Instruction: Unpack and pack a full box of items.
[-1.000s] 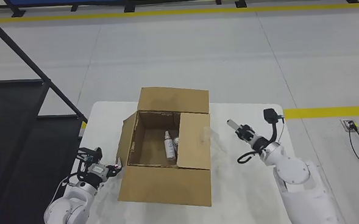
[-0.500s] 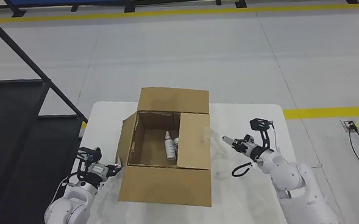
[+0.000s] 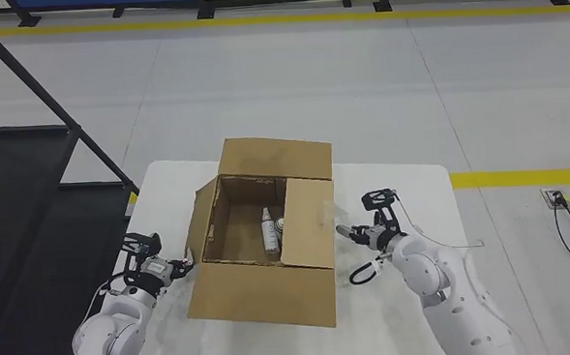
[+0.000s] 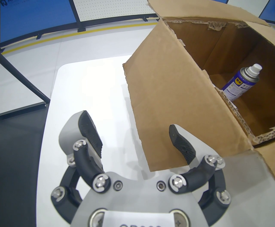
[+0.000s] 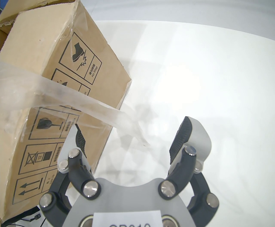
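An open cardboard box (image 3: 261, 239) stands mid-table with its flaps up. Inside it are a white bottle (image 3: 268, 232) and a blue spray can (image 3: 281, 225); the left wrist view shows the spray can (image 4: 242, 82) standing upright. My left gripper (image 3: 179, 268) is open at the box's left side, and in its own view the gripper (image 4: 136, 139) is close to a side flap (image 4: 176, 103). My right gripper (image 3: 357, 224) is open just off the box's right wall. A loose strip of clear tape (image 5: 64, 94) trails from the box (image 5: 43, 71) toward the gripper (image 5: 131, 137).
The white table (image 3: 402, 186) has bare surface right of the box and behind my right arm. A black frame (image 3: 49, 103) and a dark panel (image 3: 26, 220) stand beside the table's left edge.
My right arm has lowered and turned its gripper near the box's right wall. The left arm and the box have stayed put.
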